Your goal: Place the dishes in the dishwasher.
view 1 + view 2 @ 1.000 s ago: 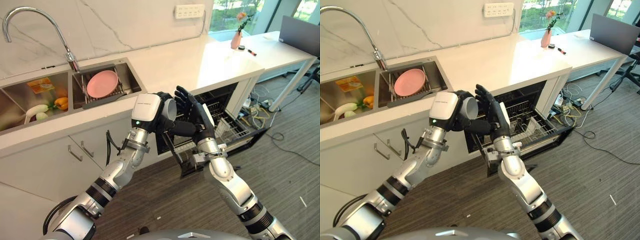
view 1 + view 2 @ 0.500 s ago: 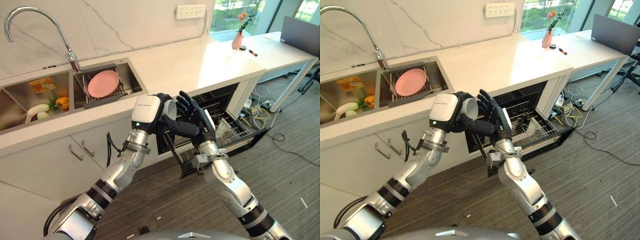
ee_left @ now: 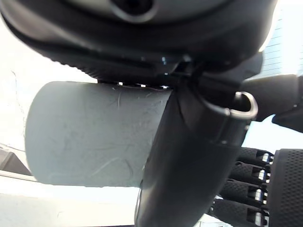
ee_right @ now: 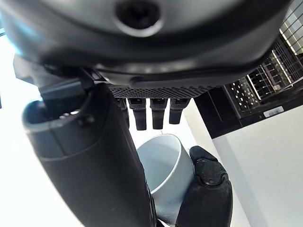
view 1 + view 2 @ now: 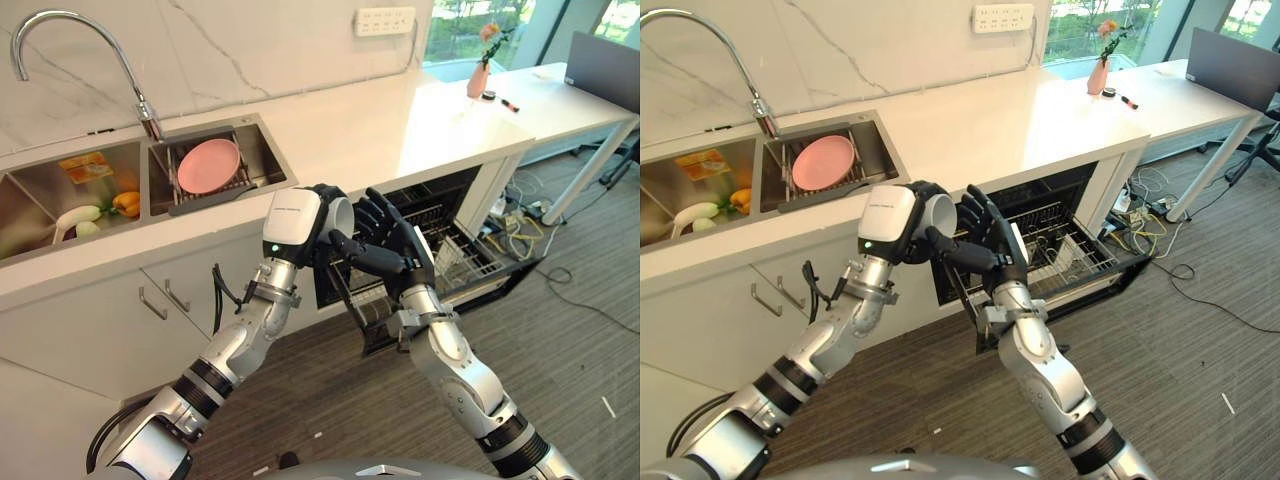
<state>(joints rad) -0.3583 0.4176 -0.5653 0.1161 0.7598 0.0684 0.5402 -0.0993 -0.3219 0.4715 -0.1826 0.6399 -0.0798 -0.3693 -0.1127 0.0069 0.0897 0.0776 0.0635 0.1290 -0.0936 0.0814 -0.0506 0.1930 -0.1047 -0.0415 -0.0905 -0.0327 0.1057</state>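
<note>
So: handoff in mid-air, in front of the counter edge. Left hand point(image 5: 322, 215) is curled round a pale grey cup point(image 3: 94, 132); thumb crosses its side wall in the left wrist view. Cup's long axis lies roughly level, mouth pointing toward 3 o'clock, i.e. straight at the right hand point(image 5: 392, 245). Right hand sits at 3 o'clock of the cup, just beside it, fingers spread and relaxed, not yet closed on anything; in the right wrist view the cup's open rim point(image 4: 163, 165) faces its palm, w/ fingers above the rim.

Right hand is nearer the open dishwasher point(image 5: 455, 235), whose pulled-out rack point(image 5: 1065, 250) lies at abt 4 o'clock from both hands, lower down. My read: cup passes L to R, then goes down into the rack.

Pink plate point(image 5: 208, 165) waits upright in the sink rack point(image 5: 225, 190), at 10 o'clock from the hands, well apart; the left arm is the nearer one for that.
</note>
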